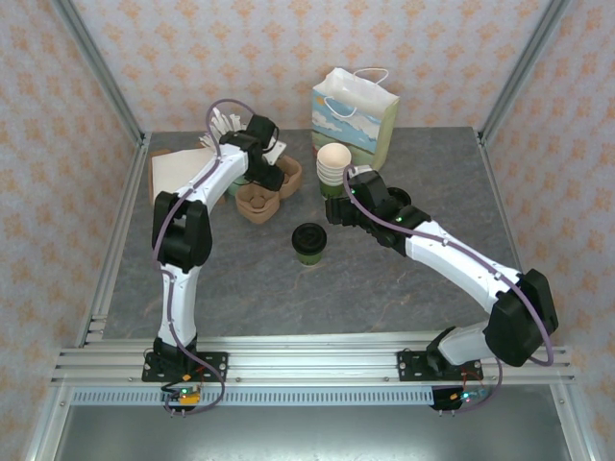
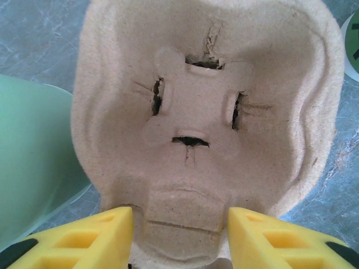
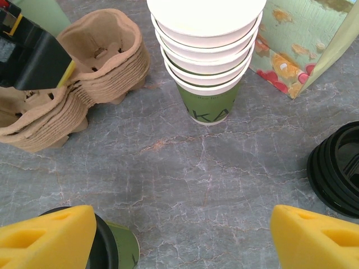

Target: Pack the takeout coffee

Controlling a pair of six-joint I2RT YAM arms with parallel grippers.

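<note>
The takeout coffee (image 1: 309,242) stands upright in the middle of the table (image 1: 384,288), black lid on, apart from everything else. In my right wrist view it sits at the bottom left, mostly hidden behind my own yellow finger (image 3: 47,238). Behind it the stack of lidless cups (image 1: 334,168) stands just in front of the paper gift bag (image 1: 354,115). The top cup shows only its cream inside; what the bag holds I cannot tell. A pile of black lids (image 3: 339,171) lies to the right, cut off by the frame edge.

My left gripper (image 2: 179,235) hangs over the stacked pulp cup carriers (image 1: 259,197). The fingers are moderately apart, with the middle bridge of the top carrier (image 2: 207,112) between them; I cannot tell whether they touch it. Its well shows bare pulp with torn slits. A pale green shape (image 2: 33,162) beside it is too close to make out.

My right gripper (image 3: 179,235) is spread wide over bare tabletop, holding nothing.
</note>
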